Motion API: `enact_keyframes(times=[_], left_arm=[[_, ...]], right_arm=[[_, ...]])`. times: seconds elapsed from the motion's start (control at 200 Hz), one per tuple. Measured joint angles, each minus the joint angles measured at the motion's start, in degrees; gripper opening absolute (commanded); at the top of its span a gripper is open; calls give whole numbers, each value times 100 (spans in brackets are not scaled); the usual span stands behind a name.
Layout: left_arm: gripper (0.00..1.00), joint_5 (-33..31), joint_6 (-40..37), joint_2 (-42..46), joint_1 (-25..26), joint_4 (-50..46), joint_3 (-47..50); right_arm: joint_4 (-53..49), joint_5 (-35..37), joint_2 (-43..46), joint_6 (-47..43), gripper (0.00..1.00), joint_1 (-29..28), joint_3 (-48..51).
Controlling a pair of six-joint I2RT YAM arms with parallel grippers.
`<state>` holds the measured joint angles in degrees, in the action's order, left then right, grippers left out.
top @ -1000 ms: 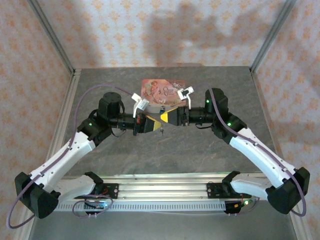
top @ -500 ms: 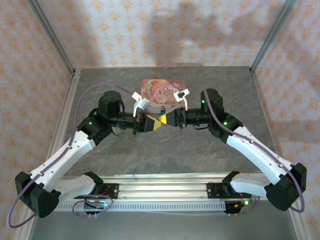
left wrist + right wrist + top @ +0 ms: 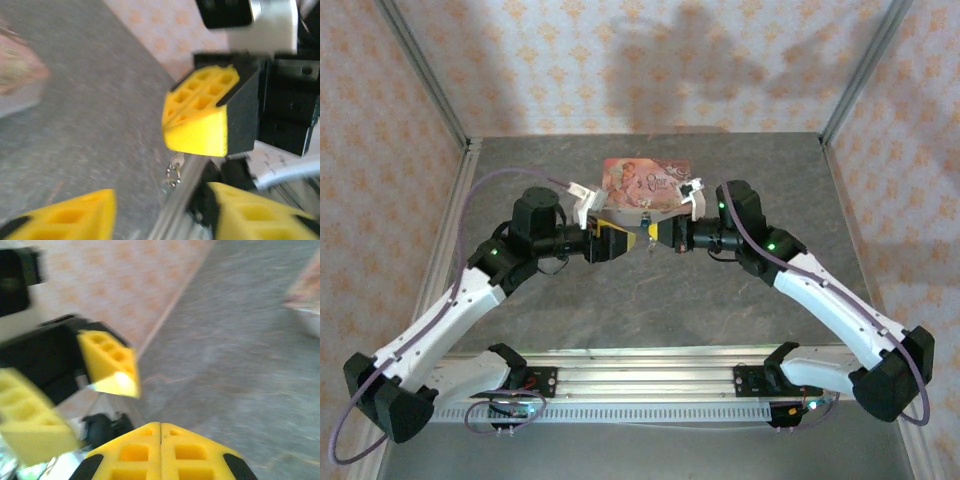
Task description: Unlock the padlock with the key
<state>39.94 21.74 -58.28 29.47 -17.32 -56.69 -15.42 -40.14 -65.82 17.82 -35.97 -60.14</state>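
My right gripper (image 3: 658,235) is shut, and the small silvery key (image 3: 177,161) hangs from under its yellow fingertips (image 3: 197,137) with a wire ring (image 3: 173,176) below it. In the right wrist view its pads (image 3: 160,440) meet flat, hiding the key. The left gripper (image 3: 623,241) faces it across a small gap, open, with nothing between its fingers (image 3: 75,215). A tiny dark thing (image 3: 645,214) sits at the front edge of the pink box (image 3: 645,178); I cannot tell whether it is the padlock.
The grey table (image 3: 650,300) runs out in front of both grippers. The pink box lies just behind them. Metal frame posts (image 3: 425,70) and patterned walls close the sides, and an aluminium rail (image 3: 640,365) spans the near edge.
The grippers were pressed tip to tip. The left arm has since drawn back to the left and its fingers stand apart. The right gripper has closed.
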Motion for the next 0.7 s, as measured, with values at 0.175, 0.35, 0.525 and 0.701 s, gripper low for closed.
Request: enact_keyframes(times=[0.175, 0.35, 0.525, 0.701], left_arm=[[78, -2048, 909, 734, 0, -284, 625], [100, -3200, 1469, 691, 0, -1056, 723], [100, -3672, 1633, 754, 0, -1237, 909], [100, -3650, 1596, 931, 0, -962, 1252]], right_arm=[[-1001, 1578, -1025, -702, 0, -350, -1093], [-1526, 2293, -1996, -1215, 0, -800, -1893], [-1397, 1781, -2345, -1320, 0, -841, -1971], [-555, 879, -2356, -1099, 0, -835, -1716]])
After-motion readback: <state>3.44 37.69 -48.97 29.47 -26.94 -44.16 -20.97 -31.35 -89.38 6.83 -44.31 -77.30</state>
